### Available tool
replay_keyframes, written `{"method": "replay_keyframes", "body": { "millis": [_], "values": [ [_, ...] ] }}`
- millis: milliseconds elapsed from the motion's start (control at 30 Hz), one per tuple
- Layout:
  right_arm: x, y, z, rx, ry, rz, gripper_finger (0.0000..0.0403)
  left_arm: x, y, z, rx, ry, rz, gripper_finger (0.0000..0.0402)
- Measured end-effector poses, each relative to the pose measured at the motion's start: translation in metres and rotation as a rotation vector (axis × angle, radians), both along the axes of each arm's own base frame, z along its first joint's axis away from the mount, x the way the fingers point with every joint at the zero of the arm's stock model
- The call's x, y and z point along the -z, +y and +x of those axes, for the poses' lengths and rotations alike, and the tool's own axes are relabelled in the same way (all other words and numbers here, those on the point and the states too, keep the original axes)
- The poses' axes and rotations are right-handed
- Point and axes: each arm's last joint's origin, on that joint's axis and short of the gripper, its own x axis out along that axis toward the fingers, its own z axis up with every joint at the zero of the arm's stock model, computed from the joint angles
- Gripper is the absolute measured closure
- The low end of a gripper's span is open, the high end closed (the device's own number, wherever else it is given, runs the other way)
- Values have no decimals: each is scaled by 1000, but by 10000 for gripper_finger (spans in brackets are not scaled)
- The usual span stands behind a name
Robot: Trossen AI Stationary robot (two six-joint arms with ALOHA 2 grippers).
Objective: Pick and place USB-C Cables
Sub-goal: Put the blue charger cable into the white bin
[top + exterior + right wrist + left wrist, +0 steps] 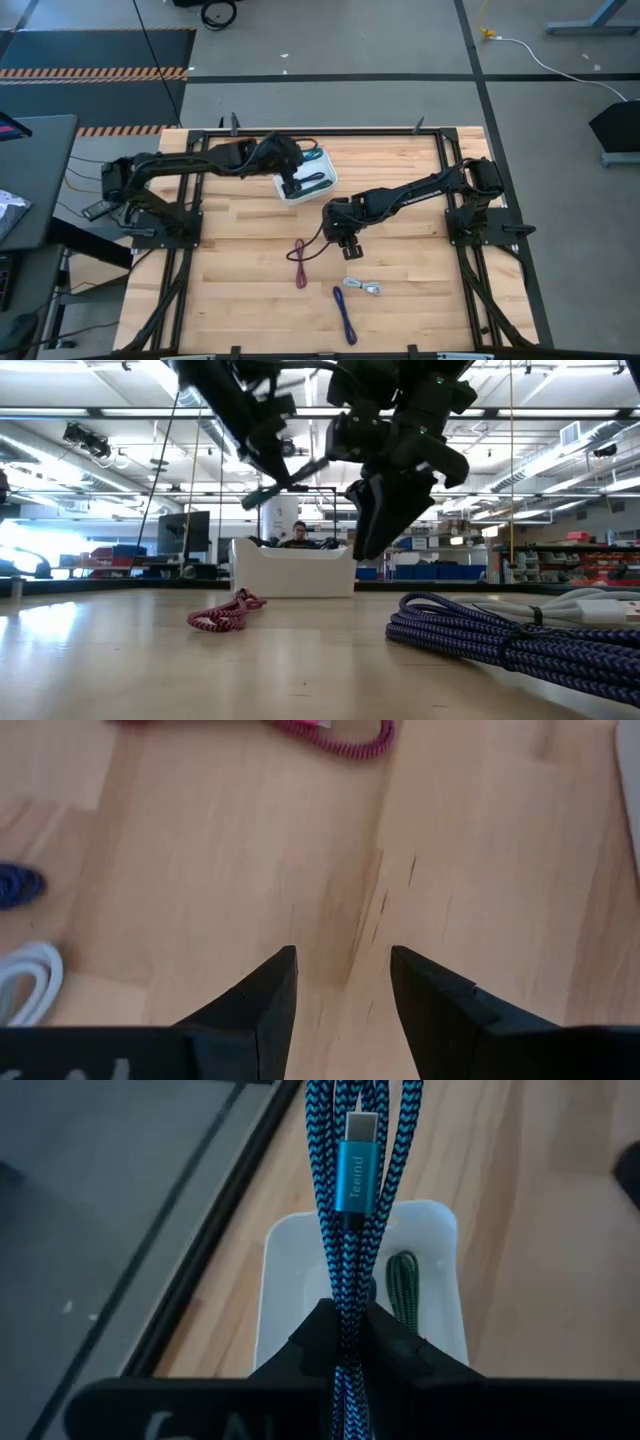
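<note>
My left gripper (348, 1315) (292, 185) hovers over the white tray (290, 1270) (325, 185) and is shut on the teal cable (352, 1175). A green cable (403, 1285) lies inside the tray. My right gripper (342, 965) (345, 228) is open above bare wood at mid-table and touches nothing. The dark red cable (300, 262) (340, 735), the white-grey cable (362, 286) (25, 980) and a purple cable (345, 315) (500, 635) lie flat on the table nearer the near edge. My left gripper pinches the teal cable's folded bundle (350, 1295) between its two fingers, several strands together. The fingers come from above, slanting down, and lie along the bundle. The strands and a teal plug (355, 1155) reach on past the fingertips over the tray. The far end is out of frame.
The tray sits near the table's far edge, left of centre. Bare wood spreads around my right gripper and toward the right edge. A dark metal frame (455, 180) borders the table. In the low view a person (298, 535) shows far behind the tray.
</note>
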Motion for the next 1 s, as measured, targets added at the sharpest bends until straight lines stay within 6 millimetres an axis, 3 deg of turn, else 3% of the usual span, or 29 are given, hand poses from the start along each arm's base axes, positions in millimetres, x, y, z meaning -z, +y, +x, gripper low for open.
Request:
{"method": "replay_keyframes", "body": {
  "millis": [333, 667, 1000],
  "values": [
    [-1, 0, 2, 41, -17, 22, 234, 35, 29, 8, 14, 87, -94, 369],
    [-1, 0, 3, 45, -27, 24, 234, 39, 32, 8, -4, 91, -131, 368],
    [-1, 0, 2, 64, -17, 34, 234, 58, 34, 14, -19, 139, -171, 359]
  ]
}}
